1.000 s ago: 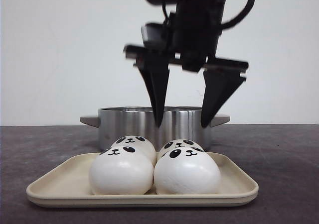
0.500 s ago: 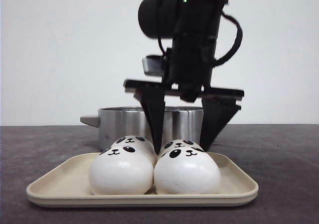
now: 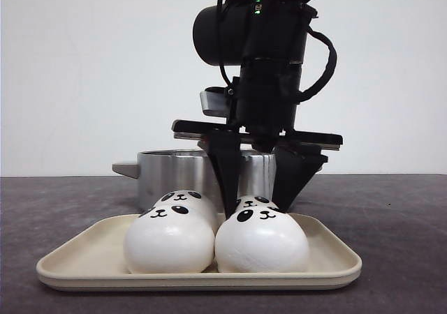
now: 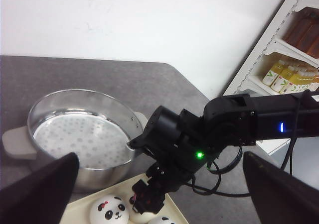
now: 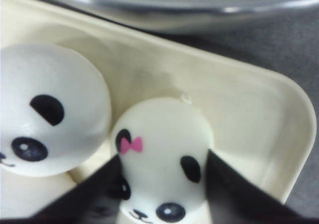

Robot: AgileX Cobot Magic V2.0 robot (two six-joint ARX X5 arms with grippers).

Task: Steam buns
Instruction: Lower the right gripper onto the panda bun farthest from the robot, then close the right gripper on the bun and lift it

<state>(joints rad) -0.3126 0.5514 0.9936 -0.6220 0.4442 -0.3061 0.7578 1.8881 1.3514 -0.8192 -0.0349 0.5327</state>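
White back buns [image 3: 253, 202] sit half-hidden behind front buns [image 3: 169, 241].

Low front view; tray [image 3: 335, 262] shared.

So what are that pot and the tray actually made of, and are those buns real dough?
The pot looks like brushed steel: silvery, with streaky reflections. The tray seems matte cream plastic, with moulded rounded corners. The buns are probably toys: smooth, slightly glossy, with printed panda faces, though the material is unclear.

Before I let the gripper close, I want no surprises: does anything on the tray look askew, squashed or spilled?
Nothing stands out. The buns sit upright and whole on the tray; the steamer pot is empty.
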